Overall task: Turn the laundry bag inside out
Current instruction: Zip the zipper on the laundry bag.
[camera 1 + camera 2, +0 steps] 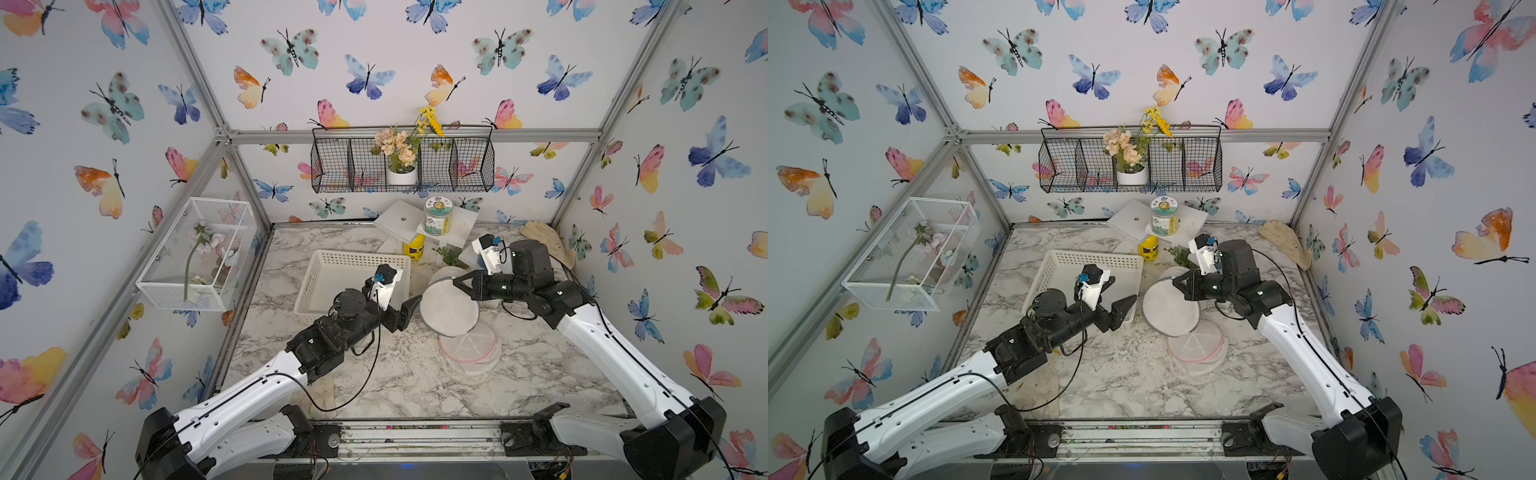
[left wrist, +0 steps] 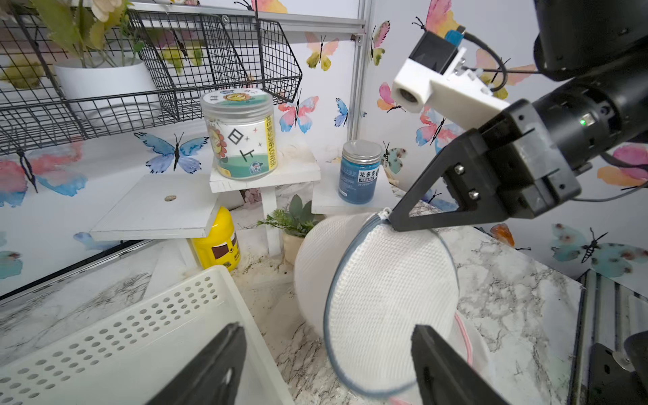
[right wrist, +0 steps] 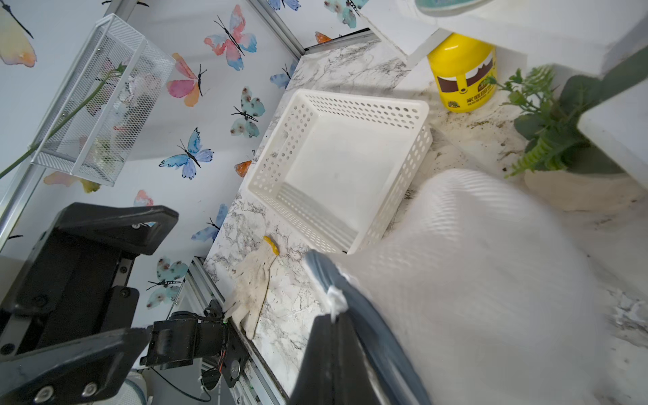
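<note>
White mesh, task object: the laundry bag (image 1: 449, 307) is a round pouch with a blue-grey zip band. It hangs tilted from the right gripper just beside the basket (image 1: 357, 255), on the side facing the right arm.
Right gripper (image 2: 392, 221): pressed together on the zip band at the bag's raised edge, holding that edge up.
Left gripper (image 1: 1121, 313): jaws spread wide and empty, between the basket and the bag. We see no contact with the mesh.
Deciding relation: the bag's broad face is turned toward the basket, and so squarely toward the open left gripper, the nearer free tool. We judge that reaching inside calls for the rim, not this face.
Second pouch (image 1: 469, 347): flat, pink-trimmed, on the table farther from the basket than the bag, partly under its lower edge.
Hidden: we cannot tell whether the zip is open or where the mouth lies. The right wrist view shows the mesh blurred.
</note>
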Controlling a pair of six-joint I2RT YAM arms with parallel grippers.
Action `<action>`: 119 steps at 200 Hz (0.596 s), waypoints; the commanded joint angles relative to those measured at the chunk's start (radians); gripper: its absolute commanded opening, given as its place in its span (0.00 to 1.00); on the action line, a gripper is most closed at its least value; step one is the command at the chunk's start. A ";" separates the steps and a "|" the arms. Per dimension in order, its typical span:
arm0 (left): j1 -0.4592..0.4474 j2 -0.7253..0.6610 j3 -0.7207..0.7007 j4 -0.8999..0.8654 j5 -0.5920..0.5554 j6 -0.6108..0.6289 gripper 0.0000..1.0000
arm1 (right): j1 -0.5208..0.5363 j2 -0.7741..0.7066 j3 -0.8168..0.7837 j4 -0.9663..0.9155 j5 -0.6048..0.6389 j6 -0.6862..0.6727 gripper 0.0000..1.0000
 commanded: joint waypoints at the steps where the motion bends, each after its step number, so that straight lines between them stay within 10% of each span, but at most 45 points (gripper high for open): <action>1: 0.004 0.037 0.064 -0.059 0.020 0.061 0.82 | -0.005 0.006 0.065 -0.017 -0.100 -0.102 0.02; 119: 0.002 0.231 0.278 -0.265 0.276 0.318 0.73 | 0.001 0.036 0.093 -0.046 -0.368 -0.241 0.02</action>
